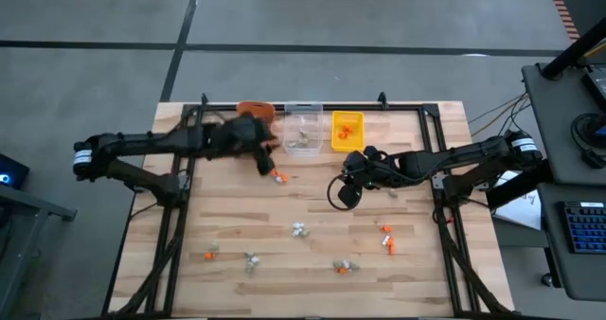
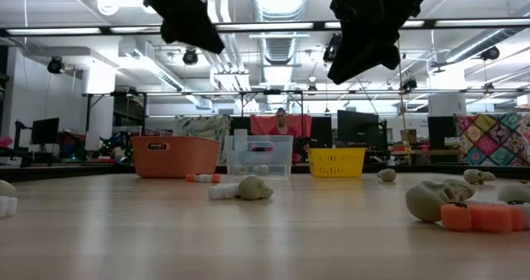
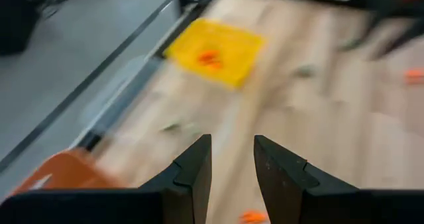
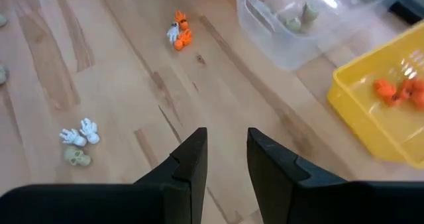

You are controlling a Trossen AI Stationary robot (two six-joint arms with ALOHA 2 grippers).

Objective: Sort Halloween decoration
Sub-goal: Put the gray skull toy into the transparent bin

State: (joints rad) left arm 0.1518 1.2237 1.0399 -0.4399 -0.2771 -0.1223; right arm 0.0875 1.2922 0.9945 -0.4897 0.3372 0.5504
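Halloween decorations lie scattered on the wooden table: an orange-and-white pair (image 1: 277,176) (image 4: 179,33), white and grey ones (image 1: 299,230) (image 4: 79,141), and orange ones (image 1: 386,240) (image 1: 209,255). Some rest inside the clear bin (image 1: 303,131) and the yellow bin (image 1: 347,131). My left gripper (image 1: 268,166) (image 3: 232,139) hangs open above the table in front of the orange bin (image 1: 254,109), holding nothing. My right gripper (image 1: 348,176) (image 4: 226,131) hovers open in front of the yellow bin, also holding nothing.
The three bins stand in a row along the far edge, orange on the left, clear in the middle, yellow on the right. More trinkets (image 1: 344,266) (image 1: 251,259) lie near the front edge. A black frame (image 1: 312,105) runs around the table. A person (image 2: 281,123) sits beyond the table.
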